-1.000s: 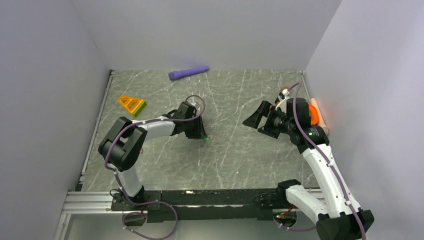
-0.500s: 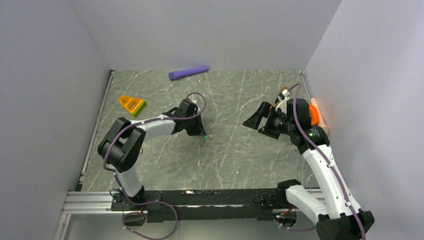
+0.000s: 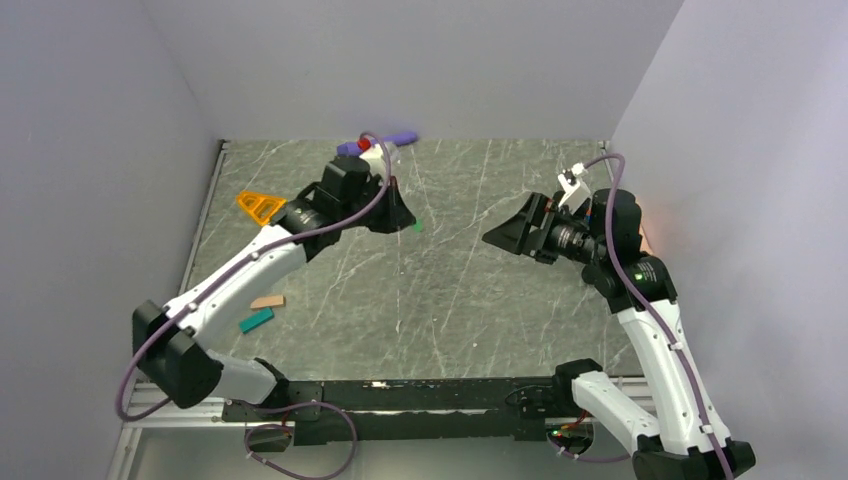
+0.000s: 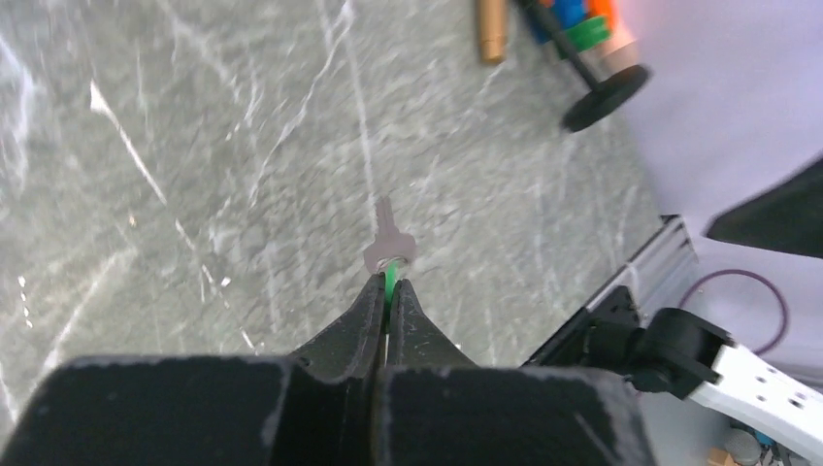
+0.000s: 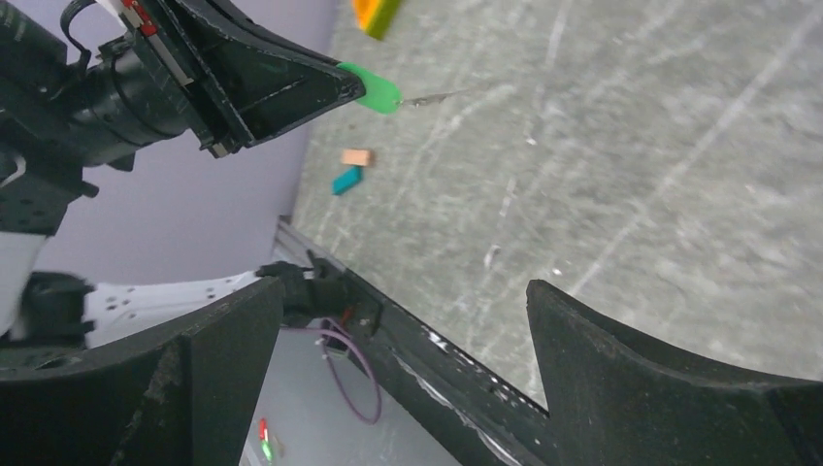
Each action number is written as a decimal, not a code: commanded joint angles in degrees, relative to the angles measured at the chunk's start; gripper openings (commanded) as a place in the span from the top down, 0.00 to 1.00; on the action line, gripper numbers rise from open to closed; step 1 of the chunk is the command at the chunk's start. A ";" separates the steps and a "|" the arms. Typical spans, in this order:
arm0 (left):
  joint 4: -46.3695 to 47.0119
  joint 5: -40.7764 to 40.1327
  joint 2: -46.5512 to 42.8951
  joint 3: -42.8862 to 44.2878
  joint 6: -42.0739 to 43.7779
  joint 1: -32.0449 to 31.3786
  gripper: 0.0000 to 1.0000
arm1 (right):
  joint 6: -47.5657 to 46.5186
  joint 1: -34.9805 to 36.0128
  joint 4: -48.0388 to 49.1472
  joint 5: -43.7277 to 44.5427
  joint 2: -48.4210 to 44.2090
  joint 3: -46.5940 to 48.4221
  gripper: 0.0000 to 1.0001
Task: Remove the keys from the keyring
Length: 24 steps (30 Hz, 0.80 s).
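Observation:
My left gripper [image 3: 408,222] is lifted above the middle of the table and is shut on the keys, a tiny bright-green flat oblong piece [image 3: 417,226]. The left wrist view shows a green sliver [image 4: 390,277] pinched between the fingertips of that gripper [image 4: 389,283], with a small grey metal key [image 4: 388,238] hanging off its end. In the right wrist view the green piece [image 5: 374,94] pokes out of the left jaws, a thin metal blade [image 5: 437,96] beyond it. No separate keyring can be made out. My right gripper [image 3: 500,228] faces it from the right, open [image 5: 405,291] and holding nothing.
A purple cylinder [image 3: 400,139] lies at the back wall. An orange and green triangle [image 3: 262,207] sits at the back left. A tan block [image 3: 267,301] and a teal block [image 3: 256,320] lie at the front left. A brass tube [image 4: 492,29] and a colourful wheeled piece [image 4: 592,39] lie by the right wall.
The left gripper closed on the green piece at the table, then rose almost straight up with it. The right gripper shifted slightly up. The tan and teal blocks are now uncovered.

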 commanded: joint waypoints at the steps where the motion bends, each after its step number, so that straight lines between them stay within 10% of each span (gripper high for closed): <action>1: -8.75 2.21 -5.37 9.26 6.52 -1.47 1.00 | 3.62 0.16 11.67 -10.71 -1.93 4.61 0.00; 24: -12.45 18.85 -15.65 28.93 3.64 -7.12 1.00 | 37.79 2.12 69.22 -27.47 3.24 3.41 0.06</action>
